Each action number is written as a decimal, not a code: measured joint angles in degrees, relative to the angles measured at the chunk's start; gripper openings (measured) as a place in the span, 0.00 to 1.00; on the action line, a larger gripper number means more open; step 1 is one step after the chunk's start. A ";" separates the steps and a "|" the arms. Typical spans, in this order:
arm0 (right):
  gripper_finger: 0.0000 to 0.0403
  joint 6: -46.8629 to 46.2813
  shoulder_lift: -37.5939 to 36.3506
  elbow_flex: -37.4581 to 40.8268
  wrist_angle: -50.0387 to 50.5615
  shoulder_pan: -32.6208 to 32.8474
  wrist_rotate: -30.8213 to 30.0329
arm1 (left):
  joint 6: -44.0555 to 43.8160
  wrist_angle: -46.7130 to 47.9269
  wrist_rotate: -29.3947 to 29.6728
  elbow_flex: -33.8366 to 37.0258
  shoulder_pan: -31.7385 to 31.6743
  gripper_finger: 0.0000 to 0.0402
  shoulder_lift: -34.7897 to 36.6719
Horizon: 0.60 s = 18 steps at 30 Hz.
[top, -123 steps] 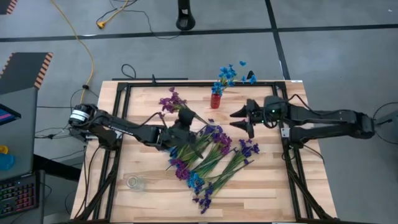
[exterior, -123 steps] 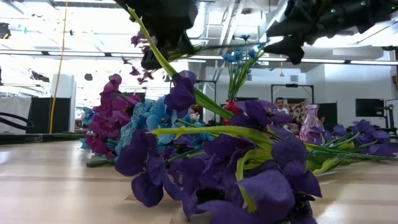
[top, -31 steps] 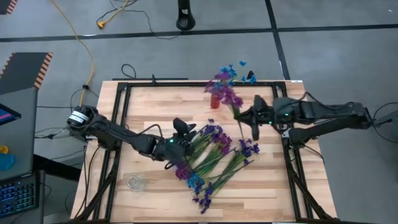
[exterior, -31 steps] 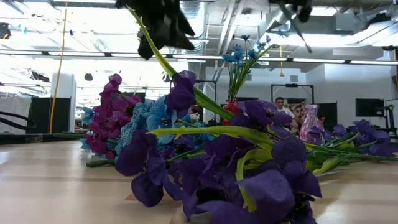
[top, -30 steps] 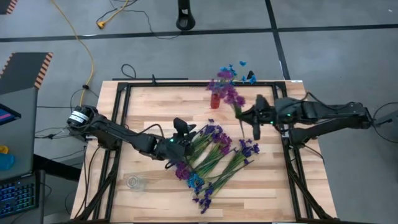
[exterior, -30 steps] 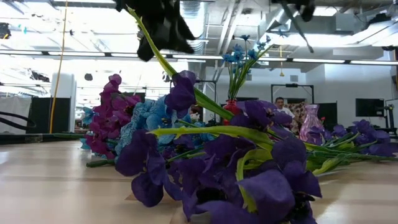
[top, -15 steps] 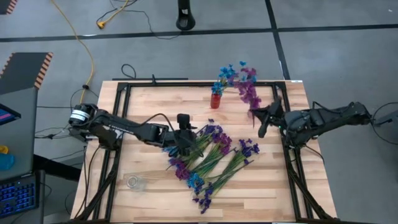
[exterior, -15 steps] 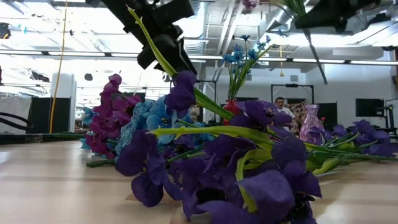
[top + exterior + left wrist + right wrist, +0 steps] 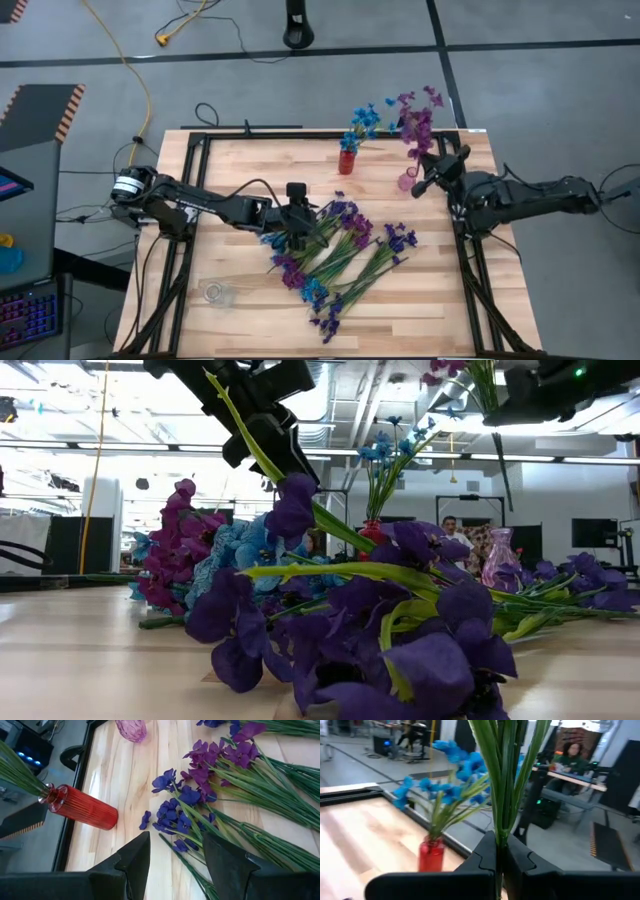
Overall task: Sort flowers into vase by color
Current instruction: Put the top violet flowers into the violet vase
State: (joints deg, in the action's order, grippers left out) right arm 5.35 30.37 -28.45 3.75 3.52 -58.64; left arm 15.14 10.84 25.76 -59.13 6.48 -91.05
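Observation:
The flowers (image 9: 340, 250) lie in a loose pile at mid-table, blue, magenta and dark violet on green stems. My left gripper (image 9: 295, 222) hovers open over the pile's left part; the left wrist view shows its fingers apart above violet blossoms (image 9: 180, 815). My right gripper (image 9: 428, 172) is shut on a magenta bunch (image 9: 415, 115) at the far right, beside a pink vase (image 9: 407, 183). A red vase (image 9: 347, 160) stands upright and holds blue flowers (image 9: 365, 118). My right gripper pinches several green stems of the magenta bunch (image 9: 501, 827) between its two fingers, coming at them about level and across them. The bunch stands roughly upright and clear of the table: blossoms above the fingers, stem ends (image 9: 500, 470) hanging below.
A clear glass vase (image 9: 215, 293) stands near the front left. A black metal frame (image 9: 200, 140) runs around the tabletop. A person sits in the room beyond the table (image 9: 452, 530). Bare wood lies left of the pile.
My right gripper has gone toward the table's right edge and risen a little, and has closed; the magenta bunch has swung from over the red vase to upright beside the pink vase. My left gripper, now open, has rolled and shifted slightly toward the near edge over the pile.

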 joint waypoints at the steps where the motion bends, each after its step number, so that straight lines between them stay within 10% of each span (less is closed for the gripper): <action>1: 0.09 1.02 -0.22 0.75 -1.66 -0.84 0.02 | 0.00 -0.01 0.01 0.00 -0.02 0.42 0.00; 18: 0.09 7.75 -1.61 11.15 -20.85 -9.36 7.10 | 0.00 -0.01 0.04 0.00 0.00 0.42 0.00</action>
State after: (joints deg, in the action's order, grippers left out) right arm 13.10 28.75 -17.30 -17.10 -5.84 -51.54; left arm 15.14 10.83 25.80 -59.13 6.48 -91.05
